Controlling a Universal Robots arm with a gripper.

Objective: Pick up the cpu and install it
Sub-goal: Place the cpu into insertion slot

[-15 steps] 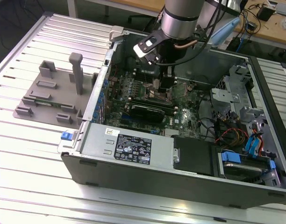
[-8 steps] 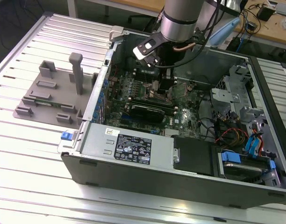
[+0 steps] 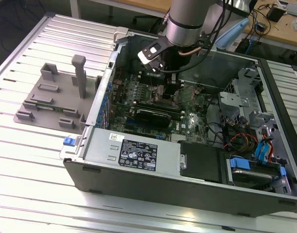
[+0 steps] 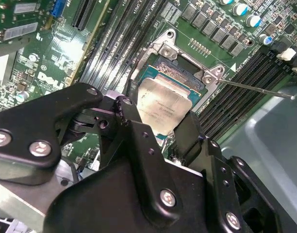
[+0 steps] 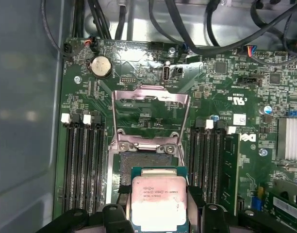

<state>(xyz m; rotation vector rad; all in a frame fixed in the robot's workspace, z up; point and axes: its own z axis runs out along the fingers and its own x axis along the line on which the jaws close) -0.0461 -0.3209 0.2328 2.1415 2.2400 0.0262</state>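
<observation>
Caught mid-install: my gripper is closed to the chip's width on the cpu, pinching opposite edges so it hangs flat, silver top up, just above the open socket directly beneath my fingers. The first wrist view shows the load plate swung up beyond my fingertips, leaving the socket free. The exterior view shows my arm reaching down into the computer case.
</observation>
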